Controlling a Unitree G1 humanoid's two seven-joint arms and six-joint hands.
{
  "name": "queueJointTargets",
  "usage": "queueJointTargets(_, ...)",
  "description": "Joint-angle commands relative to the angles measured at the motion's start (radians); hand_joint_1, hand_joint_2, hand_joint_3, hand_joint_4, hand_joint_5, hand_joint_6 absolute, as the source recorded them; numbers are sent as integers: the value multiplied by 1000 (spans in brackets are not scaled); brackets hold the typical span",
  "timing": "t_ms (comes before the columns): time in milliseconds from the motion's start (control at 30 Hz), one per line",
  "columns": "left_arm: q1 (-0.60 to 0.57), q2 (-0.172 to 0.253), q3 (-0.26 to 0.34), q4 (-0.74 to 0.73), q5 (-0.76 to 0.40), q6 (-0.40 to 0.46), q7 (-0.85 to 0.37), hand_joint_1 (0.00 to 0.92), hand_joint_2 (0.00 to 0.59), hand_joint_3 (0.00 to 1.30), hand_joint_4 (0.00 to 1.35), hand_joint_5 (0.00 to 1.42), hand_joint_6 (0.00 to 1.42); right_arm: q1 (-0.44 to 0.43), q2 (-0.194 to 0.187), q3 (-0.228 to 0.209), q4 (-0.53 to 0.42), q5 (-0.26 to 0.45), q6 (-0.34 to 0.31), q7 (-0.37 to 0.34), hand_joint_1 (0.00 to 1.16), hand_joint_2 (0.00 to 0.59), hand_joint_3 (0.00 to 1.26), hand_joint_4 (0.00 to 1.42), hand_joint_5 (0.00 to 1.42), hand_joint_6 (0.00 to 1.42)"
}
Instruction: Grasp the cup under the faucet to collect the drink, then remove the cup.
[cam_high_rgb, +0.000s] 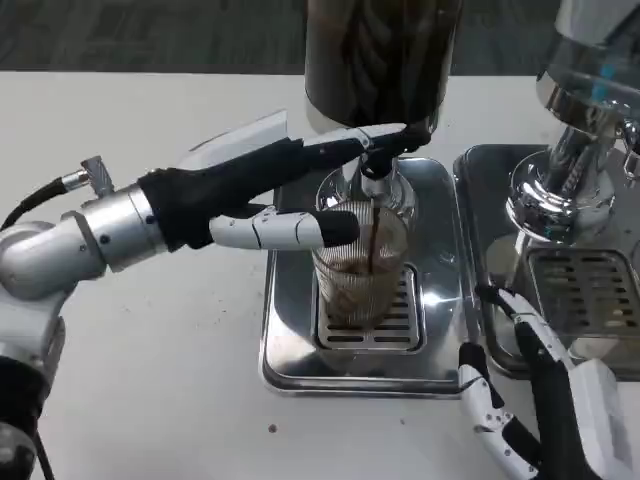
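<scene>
On the white surface the steel drip tray carries the cup under the faucet, dark drink pouring in, left hand pressing the lever, right hand spread, idle — hold too long, it overflows.

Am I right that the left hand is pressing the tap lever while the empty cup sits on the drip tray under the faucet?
Not quite: the cup is not empty. The head view shows a dark stream running from the faucet into it, with brown drink already inside. The rest holds: the left hand reaches to the tap lever, and the cup stands on the drip tray.
</scene>
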Motion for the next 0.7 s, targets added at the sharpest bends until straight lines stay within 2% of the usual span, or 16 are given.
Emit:
queueJointTargets(33,14,13,-30,13,41,-18,-11,0,130,118,5,45,7,-2,0,-33,-28,56,-30,41,410,363,220,142,159,228)
queueJointTargets(333,21,20,-36,10,45,-20,6,0,129,118,5,43,7,-35,-14,-89,-52,157,-36,173,569,242,114,112,139,214)
queueJointTargets(567,25,25,-37,5,46,-19,14,0,129,127,10,32,7,-83,-44,-131,-60,233,-17,311,633,213,5,31,46,165)
queueJointTargets(700,28,27,-37,1,45,-18,16,0,130,127,13,32,7,-110,-68,-145,-62,261,-3,395,645,199,0,0,7,147)
